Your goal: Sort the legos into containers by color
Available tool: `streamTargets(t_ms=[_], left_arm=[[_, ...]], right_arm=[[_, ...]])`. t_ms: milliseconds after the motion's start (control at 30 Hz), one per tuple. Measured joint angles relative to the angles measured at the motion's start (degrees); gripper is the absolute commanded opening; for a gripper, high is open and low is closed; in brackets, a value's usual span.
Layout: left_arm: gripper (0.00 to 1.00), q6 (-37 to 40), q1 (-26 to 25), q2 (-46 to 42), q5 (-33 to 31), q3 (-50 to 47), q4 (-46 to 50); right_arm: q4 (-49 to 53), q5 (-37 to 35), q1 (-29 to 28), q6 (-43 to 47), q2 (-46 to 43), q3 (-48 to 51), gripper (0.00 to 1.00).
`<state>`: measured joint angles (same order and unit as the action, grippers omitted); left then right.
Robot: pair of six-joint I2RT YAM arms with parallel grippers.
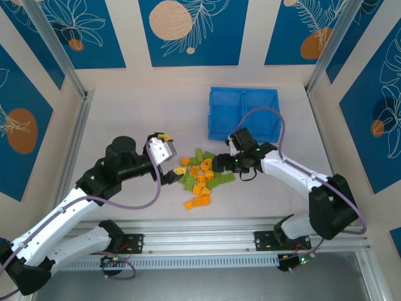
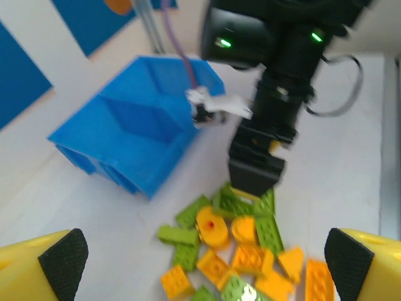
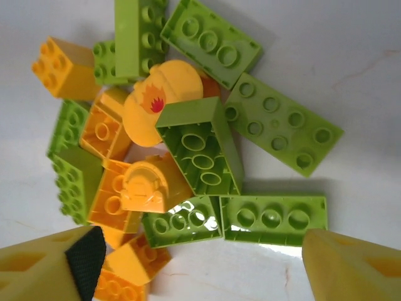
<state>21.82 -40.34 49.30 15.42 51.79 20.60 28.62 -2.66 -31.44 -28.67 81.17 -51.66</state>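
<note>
The legos point(image 1: 200, 177), orange-yellow and light green, lie in a loose pile on the white table in front of the blue tray point(image 1: 244, 94). Its two containers point(image 1: 227, 116) sit side by side with a divider between them. My right gripper point(image 1: 219, 167) is down at the pile's right edge. In the right wrist view it point(image 3: 200, 269) stands open over two upturned green bricks point(image 3: 274, 216), with an orange rounded piece point(image 3: 147, 185) beside them. My left gripper point(image 1: 173, 152) hovers open at the pile's left, nothing between its fingers point(image 2: 62, 263). It looks across the legos point(image 2: 238, 244) toward the tray point(image 2: 125, 125).
Metal frame posts point(image 1: 74, 81) stand at the table's back corners, and patterned blue walls close in three sides. A rail point(image 1: 200, 241) carrying the arm bases runs along the near edge. The right arm's purple cable point(image 1: 276, 125) arcs over the tray's front right.
</note>
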Motion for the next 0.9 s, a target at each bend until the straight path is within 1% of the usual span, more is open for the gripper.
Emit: streamTargets(t_ms=[100,233,367,467,500,600,700,800,867,900], left_arm=[[1.0,4.28,-0.09,-0.98,-0.44,-2.29,4.44],[1.0,6.91,-0.09,-3.19,-0.9,-7.43,5.11],[1.0,8.52,-0.09,-3.41,-2.32,-8.9,5.33],[1.0,9.29,-0.09,-3.5,-2.95,-9.11,5.18],[1.0,9.55,-0.09,-3.5,-3.06,-9.18,5.2],[1.0,9.94,-0.09,-3.43,-3.06,-9.29,5.22],[1.0,10.25,-0.09,-3.43,-3.08,-9.33,5.22],[1.0,10.27,-0.09,-3.43,-3.32,-9.38,5.22],[1.0,10.29,-0.09,-3.43,-3.5,-9.55,5.22],[1.0,10.29,-0.09,-3.43,-3.52,-9.7,5.2]], right_arm=[[-2.32,-0.35,-0.39,0.37,3.43,-0.13,0.74],[-5.01,-0.55,-0.96,0.87,6.12,-0.7,0.71],[-7.5,-0.55,-1.53,1.33,8.15,-1.27,0.67],[-8.37,-1.38,-2.05,1.51,9.84,-2.08,0.59],[-8.48,-1.97,-2.38,1.73,10.38,-2.45,0.55],[-8.57,-3.39,-3.23,2.29,11.72,-3.34,0.49],[-8.48,-3.91,-3.5,2.8,12.79,-4.11,0.46],[-8.24,-4.52,-3.5,3.08,13.57,-4.9,0.41],[-8.07,-4.92,-3.5,3.3,13.68,-5.22,0.34],[-7.96,-5.14,-3.52,3.34,13.66,-5.35,0.32]])
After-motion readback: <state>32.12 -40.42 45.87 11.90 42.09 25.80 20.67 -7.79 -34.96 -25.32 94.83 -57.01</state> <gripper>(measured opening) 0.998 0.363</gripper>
